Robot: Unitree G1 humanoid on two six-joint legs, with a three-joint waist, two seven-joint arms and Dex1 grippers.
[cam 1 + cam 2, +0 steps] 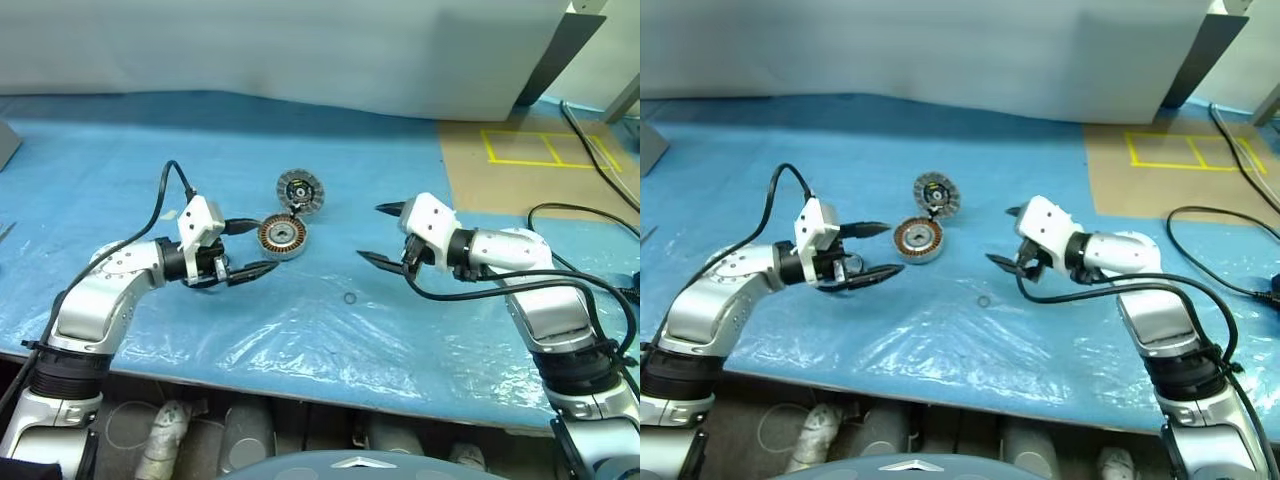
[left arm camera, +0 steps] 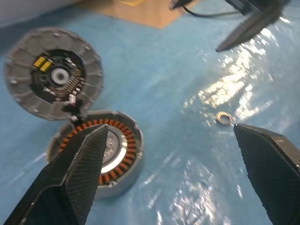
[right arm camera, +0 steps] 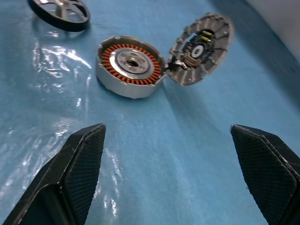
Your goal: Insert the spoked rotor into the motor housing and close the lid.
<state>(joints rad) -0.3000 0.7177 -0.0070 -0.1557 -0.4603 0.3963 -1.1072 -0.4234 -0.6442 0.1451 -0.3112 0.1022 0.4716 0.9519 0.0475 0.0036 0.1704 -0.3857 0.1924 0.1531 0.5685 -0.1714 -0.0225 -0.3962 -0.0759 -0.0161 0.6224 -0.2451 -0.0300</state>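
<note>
The motor housing (image 1: pixel 281 237) lies on the blue table cover with its copper windings facing up. The lid (image 1: pixel 300 190) lies just behind it, touching its rim, black centre and yellow mark upward. In the right wrist view the spoked rotor (image 3: pixel 58 11) lies on the cover beyond the housing, a dark-rimmed wheel cut off by the picture's edge. My left gripper (image 1: pixel 262 247) is open just left of the housing, its fingertips reaching to either side of the housing's near edge. Open too, my right gripper (image 1: pixel 371 232) hovers to the right, apart from the housing, holding nothing.
A small metal washer (image 1: pixel 349 298) lies on the cover in front, between the grippers. Clear plastic film (image 1: pixel 300 340) covers the near part of the table. At the back right are a brown board (image 1: pixel 530 165) with yellow tape and black cables (image 1: pixel 580 215).
</note>
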